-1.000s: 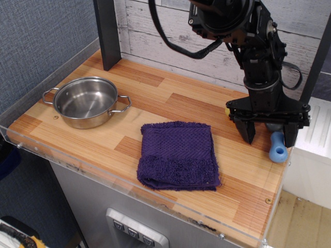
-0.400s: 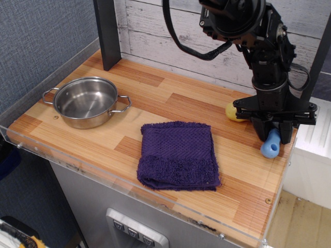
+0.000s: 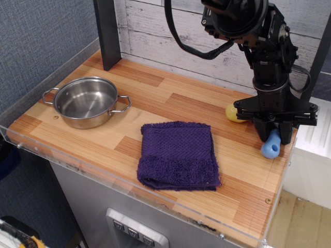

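The table [image 3: 170, 103] holds a flat, folded towel [image 3: 178, 154] in the middle and a pot [image 3: 86, 102] at the left. At the right edge the gripper [image 3: 274, 133] points down at a slant, fingers squeezed on the blue toy [image 3: 271, 147], whose top end sticks up. A yellow object [image 3: 231, 111] sits just beside.

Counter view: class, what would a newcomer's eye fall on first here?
The black pincer at the right edge of the counter, clamped on a blue piece, draws the eye first. Next come the folded purple towel in the middle front and the shiny steel pot on the left.
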Motion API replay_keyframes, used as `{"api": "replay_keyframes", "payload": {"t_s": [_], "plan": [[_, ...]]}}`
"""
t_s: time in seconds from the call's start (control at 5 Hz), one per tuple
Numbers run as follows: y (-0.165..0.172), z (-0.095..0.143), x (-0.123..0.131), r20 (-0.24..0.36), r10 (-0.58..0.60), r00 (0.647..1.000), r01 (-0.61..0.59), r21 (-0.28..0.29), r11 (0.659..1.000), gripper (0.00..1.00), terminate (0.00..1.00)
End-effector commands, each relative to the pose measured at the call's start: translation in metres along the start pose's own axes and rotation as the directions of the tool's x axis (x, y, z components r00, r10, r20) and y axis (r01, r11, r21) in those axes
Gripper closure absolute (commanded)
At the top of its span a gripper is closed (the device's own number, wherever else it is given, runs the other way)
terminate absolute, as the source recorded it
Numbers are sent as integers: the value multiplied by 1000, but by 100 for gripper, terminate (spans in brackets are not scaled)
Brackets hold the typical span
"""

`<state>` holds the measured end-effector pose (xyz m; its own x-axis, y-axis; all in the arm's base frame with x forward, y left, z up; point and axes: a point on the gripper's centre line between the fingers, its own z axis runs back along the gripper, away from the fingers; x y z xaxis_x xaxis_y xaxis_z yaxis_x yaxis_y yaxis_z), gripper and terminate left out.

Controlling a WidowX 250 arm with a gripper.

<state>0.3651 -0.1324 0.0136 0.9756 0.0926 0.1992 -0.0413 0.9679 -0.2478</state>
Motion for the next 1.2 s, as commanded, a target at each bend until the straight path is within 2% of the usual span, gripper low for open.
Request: {"api": "replay_keyframes", "payload": {"t_s": [0.0,0.2,0.4,0.6,0.8,1.0], "plan": [[-25,37,15,59,-63,996,64,-14,998,100,0],[-34,62,20,96,-87,992,89,-15,996,100,0],[-44,98,14,131,-119,984,122,-10,993,100,0],[-41,133,-1,160,-82,984,81,12,997,100,0],[-26,154,-18,159,0,987,0,0,1000,100,0],[-1,172,-32,179,79,981,-83,17,996,100,0]]}}
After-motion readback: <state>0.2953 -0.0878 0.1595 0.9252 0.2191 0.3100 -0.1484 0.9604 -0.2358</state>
